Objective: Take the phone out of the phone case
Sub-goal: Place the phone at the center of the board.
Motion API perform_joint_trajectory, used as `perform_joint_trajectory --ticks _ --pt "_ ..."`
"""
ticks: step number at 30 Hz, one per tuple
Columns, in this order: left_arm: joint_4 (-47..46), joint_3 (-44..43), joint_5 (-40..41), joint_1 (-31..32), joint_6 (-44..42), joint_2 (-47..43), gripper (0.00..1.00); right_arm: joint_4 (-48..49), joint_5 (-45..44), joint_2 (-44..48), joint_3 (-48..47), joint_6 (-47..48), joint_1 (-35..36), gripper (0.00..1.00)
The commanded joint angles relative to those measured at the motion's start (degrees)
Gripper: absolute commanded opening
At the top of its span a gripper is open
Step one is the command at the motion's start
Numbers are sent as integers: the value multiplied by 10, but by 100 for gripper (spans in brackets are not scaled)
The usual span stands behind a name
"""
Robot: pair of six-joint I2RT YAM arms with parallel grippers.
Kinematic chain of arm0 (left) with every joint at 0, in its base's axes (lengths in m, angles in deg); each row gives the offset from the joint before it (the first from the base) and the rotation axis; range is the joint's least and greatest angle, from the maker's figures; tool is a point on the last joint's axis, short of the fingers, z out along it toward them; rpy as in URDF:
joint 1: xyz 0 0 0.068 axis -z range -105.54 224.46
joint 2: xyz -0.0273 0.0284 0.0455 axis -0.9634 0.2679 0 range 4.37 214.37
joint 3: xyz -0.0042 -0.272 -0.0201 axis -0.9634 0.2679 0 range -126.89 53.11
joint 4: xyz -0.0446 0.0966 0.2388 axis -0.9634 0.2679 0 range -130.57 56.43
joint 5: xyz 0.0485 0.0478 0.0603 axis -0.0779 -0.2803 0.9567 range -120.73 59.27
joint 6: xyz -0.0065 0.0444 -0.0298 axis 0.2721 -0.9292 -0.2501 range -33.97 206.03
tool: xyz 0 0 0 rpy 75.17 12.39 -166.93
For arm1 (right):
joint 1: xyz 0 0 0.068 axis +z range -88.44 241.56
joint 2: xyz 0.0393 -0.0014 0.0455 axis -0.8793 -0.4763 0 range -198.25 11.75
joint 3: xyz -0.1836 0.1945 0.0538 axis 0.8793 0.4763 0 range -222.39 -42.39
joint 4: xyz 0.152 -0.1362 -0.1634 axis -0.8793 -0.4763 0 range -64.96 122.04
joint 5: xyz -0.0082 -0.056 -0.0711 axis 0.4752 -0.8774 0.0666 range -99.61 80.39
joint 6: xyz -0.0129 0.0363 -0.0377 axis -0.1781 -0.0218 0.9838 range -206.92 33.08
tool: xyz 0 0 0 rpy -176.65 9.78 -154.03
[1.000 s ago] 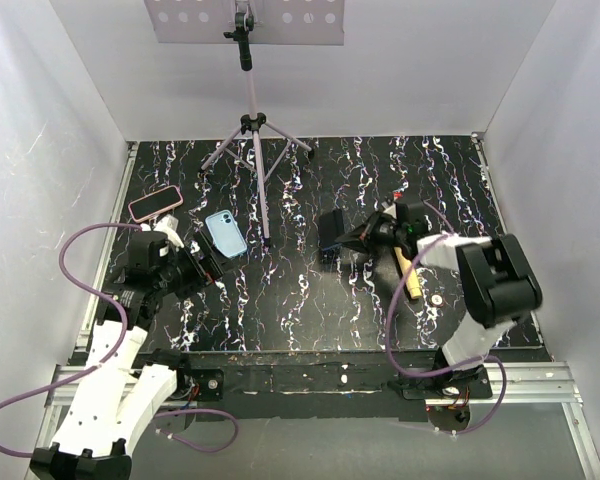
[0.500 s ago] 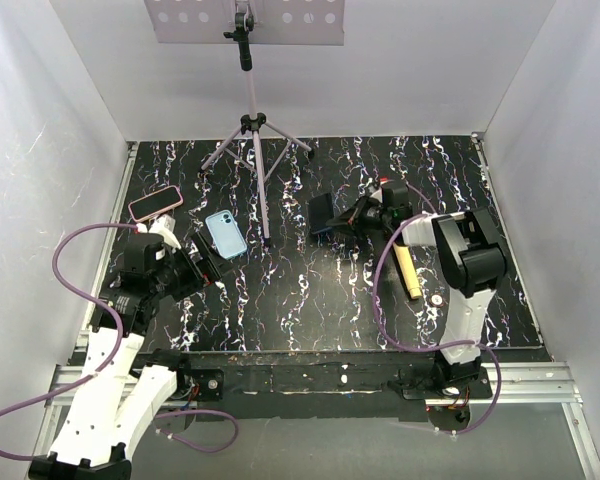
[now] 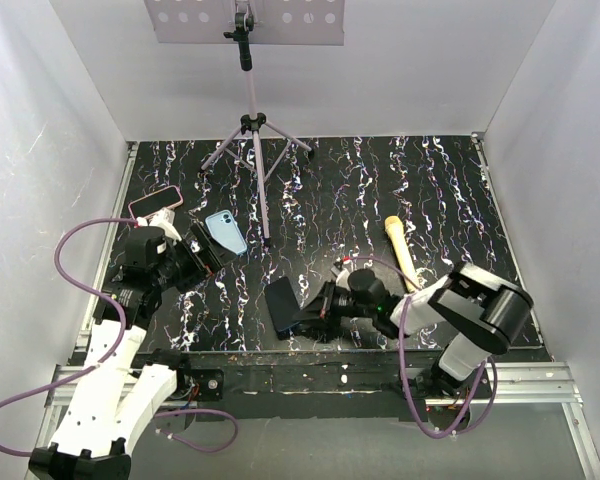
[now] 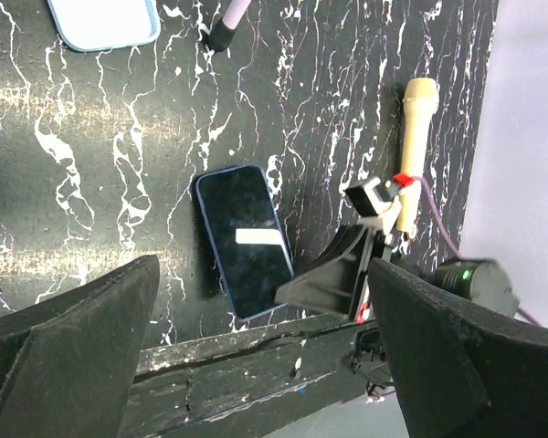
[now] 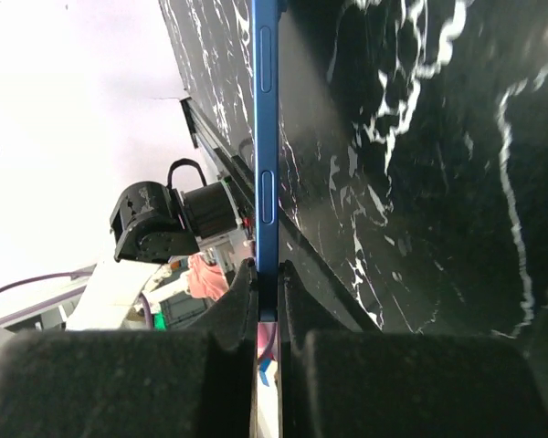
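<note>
Top external view: on the black marbled table (image 3: 430, 180), with the tripod (image 3: 254, 120) well beyond both arms, your right pincer (image 3: 308, 314) is clamped on one end of the phone (image 3: 281, 303). The phone extends just ahead of its fingertips, close to the table's near edge. Your left pincer (image 3: 208, 255) stands wide apart and holds nothing. The case (image 3: 226, 232) lies just beyond it, well apart from the right pincer.

Finding: phone and case are already separate, so the step in hand appears to be setting the phone down.

Recommendation: lower until the phone's back rests flat, then part the fingers slowly. Draw straight back along its length, so it neither slides nor tips off the edge. The right wrist view cannot confirm whether it touches the table.

Phone: slim, blue-edged with side buttons, dark glass screen up, probably slippery. Case: pale blue, apparently empty, lying flat.
</note>
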Motion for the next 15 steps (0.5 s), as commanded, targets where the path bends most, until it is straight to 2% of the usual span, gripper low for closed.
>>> perform_joint_trajectory --ticks 1,3,7,12,15 --pt "-19 -13 -3 3 6 7 98 216 -148 -61 54 -149 91 1" --pt "-21 -13 0 2 6 4 98 217 -165 -90 53 -173 125 2" --pt "-20 -9 13 3 11 -7 98 286 -198 -152 64 -230 155 1" --pt "-16 -2 9 3 15 -14 98 268 -197 -167 48 -246 164 2" --pt "-18 2 6 3 17 -12 98 214 -192 -141 28 -227 167 4"
